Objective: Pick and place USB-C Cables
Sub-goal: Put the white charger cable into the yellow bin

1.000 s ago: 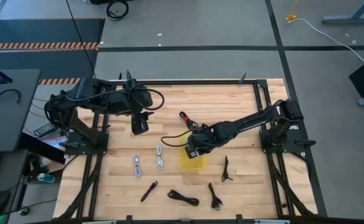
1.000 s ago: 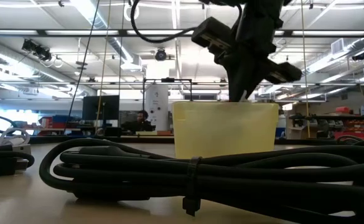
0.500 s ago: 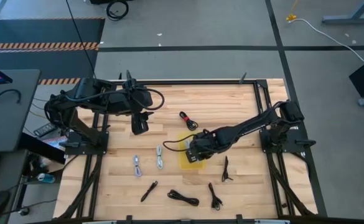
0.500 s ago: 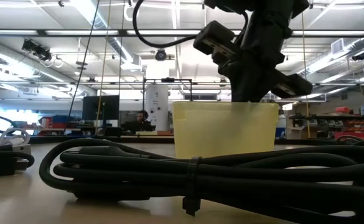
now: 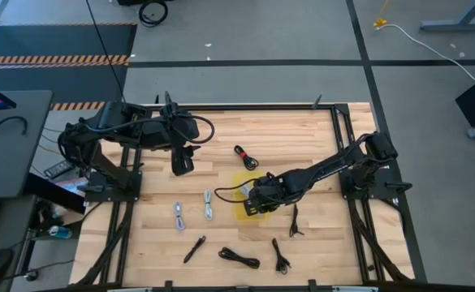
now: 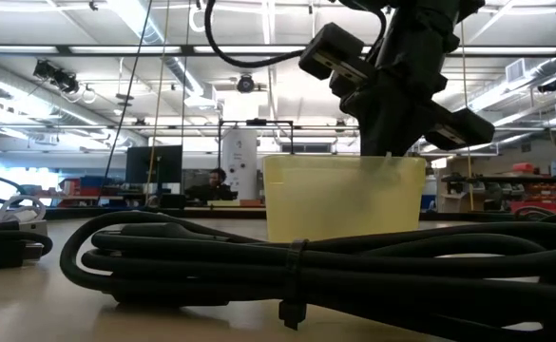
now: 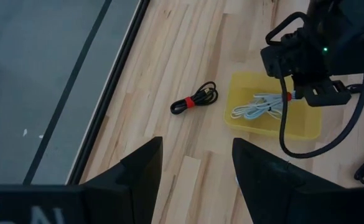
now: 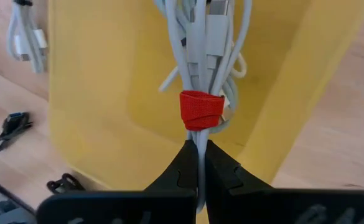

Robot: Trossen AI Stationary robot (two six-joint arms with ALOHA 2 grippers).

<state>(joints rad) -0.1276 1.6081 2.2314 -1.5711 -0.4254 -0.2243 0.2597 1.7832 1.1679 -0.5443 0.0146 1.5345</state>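
My right gripper (image 5: 253, 201) is shut on a light grey USB-C cable (image 8: 201, 56) bound with a red tie (image 8: 201, 110), low over the yellow bin (image 5: 250, 212); the low view shows it dipping behind the bin's rim (image 6: 344, 160). My left gripper (image 7: 197, 180) hangs open above the table's far left part, touching nothing. A black cable with a red tie (image 5: 245, 156) lies flat beyond the bin. Two light grey cables (image 5: 179, 215) (image 5: 209, 205) and several black ones (image 5: 239, 258) lie flat on the near half. My right gripper pinches the grey cable bundle between its two fingers at the end just behind the red tie (image 8: 198, 138). The fingers come slanting down from the table's right, lying along the bundle. The looped part (image 7: 256, 106) stretches forward from the fingers inside the bin.
A black cable (image 5: 294, 219) lies just right of the bin and another (image 5: 280, 255) near the front edge. A thick black cable bundle (image 6: 306, 256) fills the low view's foreground. Bare wood (image 5: 294, 134) shows on the far half. A person sits far behind the table.
My right gripper, carrying the grey cable, has moved a little toward the table's near edge over the yellow bin and sunk lower into it. Its fingers have stayed shut on the cable.
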